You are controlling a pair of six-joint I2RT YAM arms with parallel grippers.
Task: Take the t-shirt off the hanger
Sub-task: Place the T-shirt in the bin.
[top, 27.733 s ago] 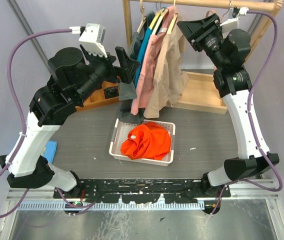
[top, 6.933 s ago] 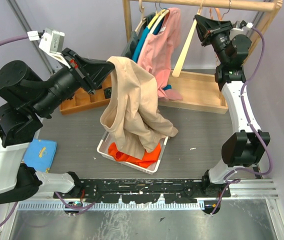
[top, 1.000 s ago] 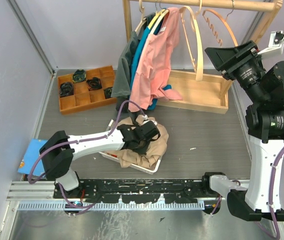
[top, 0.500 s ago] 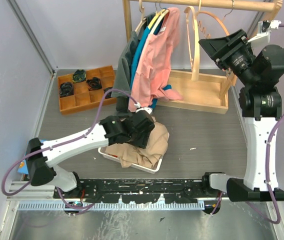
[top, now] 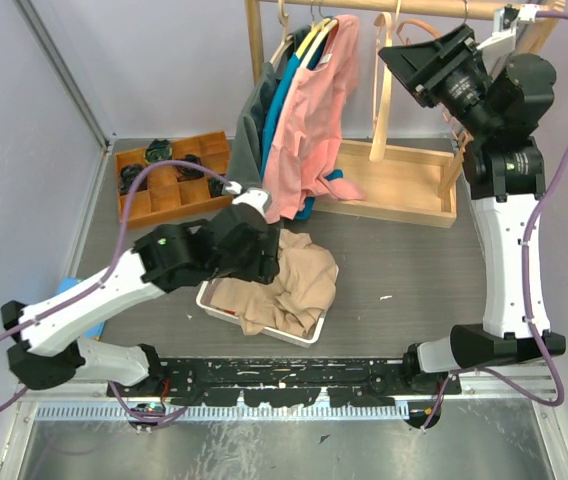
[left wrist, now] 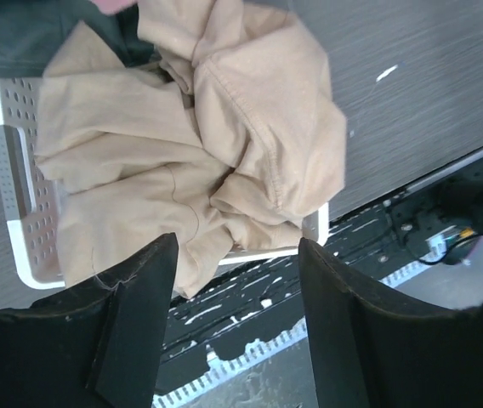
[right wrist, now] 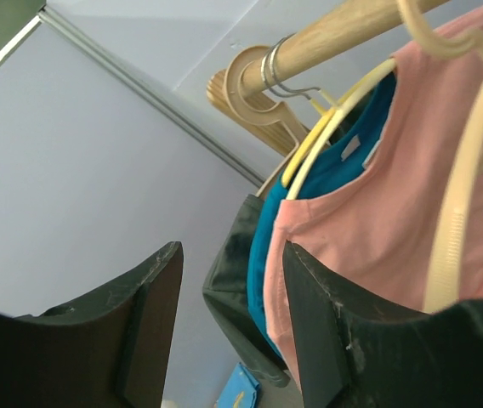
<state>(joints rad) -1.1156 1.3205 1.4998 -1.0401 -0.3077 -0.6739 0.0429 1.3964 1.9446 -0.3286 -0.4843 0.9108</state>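
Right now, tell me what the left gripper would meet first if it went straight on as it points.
The left gripper, jaws open, would likely meet the beige shirt heaped in the basket; the gap is hard to judge.

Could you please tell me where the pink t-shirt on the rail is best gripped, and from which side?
Probably grip the pink t-shirt at its loose lower hem, coming from the right: the teal shirt crowds its left side, while only a bare hanger hangs to its right.

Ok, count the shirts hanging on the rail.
3: dark grey shirt leftmost, teal shirt in the middle, pink shirt rightmost on the rail; more may be hidden between them.
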